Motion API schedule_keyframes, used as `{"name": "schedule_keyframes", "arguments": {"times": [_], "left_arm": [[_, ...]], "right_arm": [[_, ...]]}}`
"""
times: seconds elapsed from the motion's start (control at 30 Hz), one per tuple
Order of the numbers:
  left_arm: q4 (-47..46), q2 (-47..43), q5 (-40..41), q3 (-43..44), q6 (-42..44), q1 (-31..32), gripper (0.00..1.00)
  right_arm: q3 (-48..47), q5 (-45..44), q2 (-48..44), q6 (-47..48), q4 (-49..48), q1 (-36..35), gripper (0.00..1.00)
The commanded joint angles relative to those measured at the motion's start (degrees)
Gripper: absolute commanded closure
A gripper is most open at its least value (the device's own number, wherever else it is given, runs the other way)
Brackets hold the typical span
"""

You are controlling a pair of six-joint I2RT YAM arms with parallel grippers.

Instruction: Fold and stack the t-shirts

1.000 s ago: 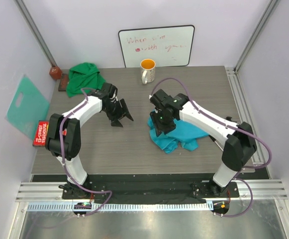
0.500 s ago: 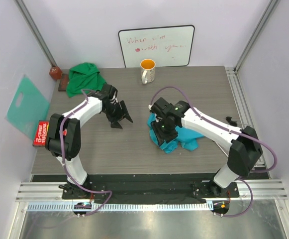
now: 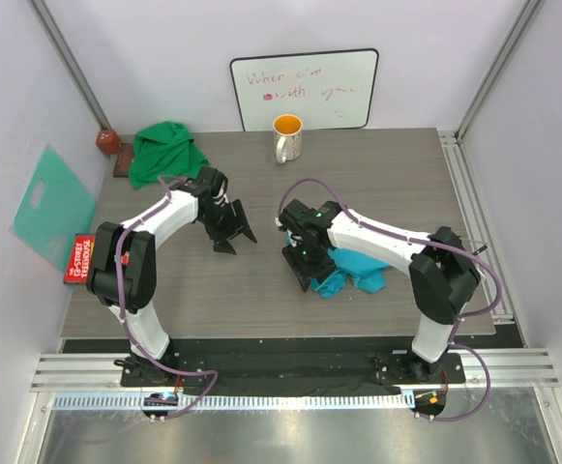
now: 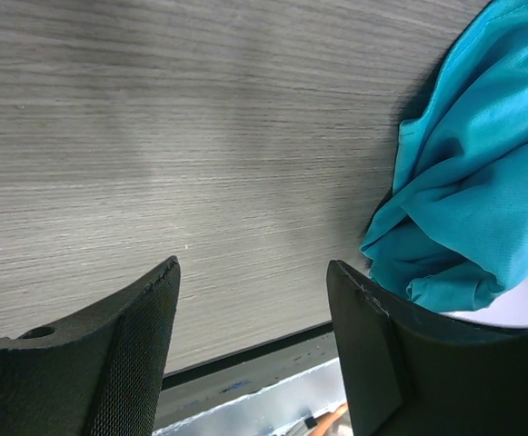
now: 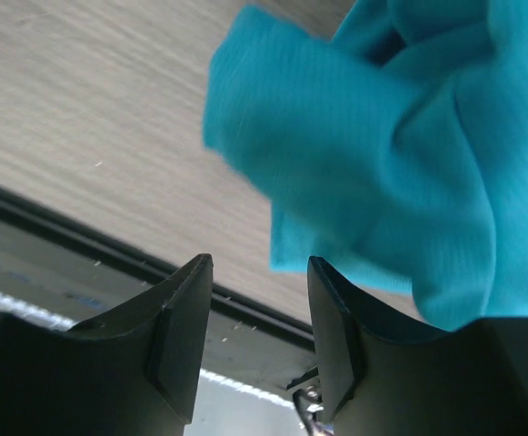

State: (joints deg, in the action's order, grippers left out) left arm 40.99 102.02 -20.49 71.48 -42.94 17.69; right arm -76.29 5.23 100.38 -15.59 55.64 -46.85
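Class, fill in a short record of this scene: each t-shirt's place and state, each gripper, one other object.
turquoise t-shirt: crumpled, front right of table
green t-shirt: bunched, back left corner
left gripper: open, empty, over bare table
right gripper: open, empty, at turquoise t-shirt's edge
mug: upright, back centre
stack: not started

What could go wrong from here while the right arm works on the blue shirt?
1. The blue shirt is bunched into folds. The open right gripper may pinch several layers at once, so the shirt might not spread flat.
2. The shirt lies fairly close to the near edge of the table. A pull that way might drag part of it over the edge.
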Motion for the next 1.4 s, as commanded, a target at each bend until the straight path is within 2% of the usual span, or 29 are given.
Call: {"name": "schedule_keyframes", "arguments": {"times": [0.0, 0.37, 0.47, 0.53, 0.57, 0.63, 0.67, 0.83, 1.0, 1.17, 1.37], "left_arm": [[-0.2, -2.9, 1.1, -1.0, 1.2, 0.2, 0.34], [-0.2, -3.8, 1.8, -2.0, 1.5, 0.1, 0.34], [-0.3, -3.6, 1.6, -2.0, 1.5, 0.1, 0.34], [-0.3, -3.5, 1.4, -1.7, 1.5, 0.1, 0.34], [-0.3, -3.5, 1.4, -1.7, 1.5, 0.1, 0.34], [-0.4, -3.4, 1.4, -1.6, 1.5, 0.1, 0.34], [-0.4, -3.4, 1.4, -1.5, 1.5, 0.1, 0.34], [-0.7, -2.8, 1.3, -1.2, 1.5, 0.1, 0.34], [-1.5, -1.3, 1.2, 2.2, 0.9, -0.4, 0.33], [-3.2, 4.6, -1.5, 9.0, -0.7, -0.5, 0.32], [-7.2, 11.7, -8.1, 18.0, -2.9, 1.6, 0.32]], "right_arm": [[-2.5, -4.7, 2.4, 3.2, -2.0, -0.6, 0.48], [-4.2, -12.0, 7.1, 4.9, -2.1, -0.5, 0.48], [-4.2, -12.8, 7.7, 4.7, -2.2, -0.5, 0.52], [-4.5, -13.3, 7.6, 4.5, -2.4, -0.5, 0.67], [-4.7, -13.4, 7.3, 4.3, -2.3, -0.5, 0.81], [-5.0, -13.8, 6.9, 4.2, -2.3, -0.5, 0.96], [-5.4, -13.9, 6.8, 4.0, -2.2, -0.5, 0.99], [-7.3, -15.1, 5.0, 3.4, 0.4, -0.6, 0.99], [-17.3, -19.8, 1.7, 1.5, 9.9, -0.5, 0.99], [-30.6, -31.1, 0.0, -1.3, 22.3, -0.5, 0.99], [-39.5, -42.6, -0.7, -6.2, 29.3, 1.7, 0.99]]}}
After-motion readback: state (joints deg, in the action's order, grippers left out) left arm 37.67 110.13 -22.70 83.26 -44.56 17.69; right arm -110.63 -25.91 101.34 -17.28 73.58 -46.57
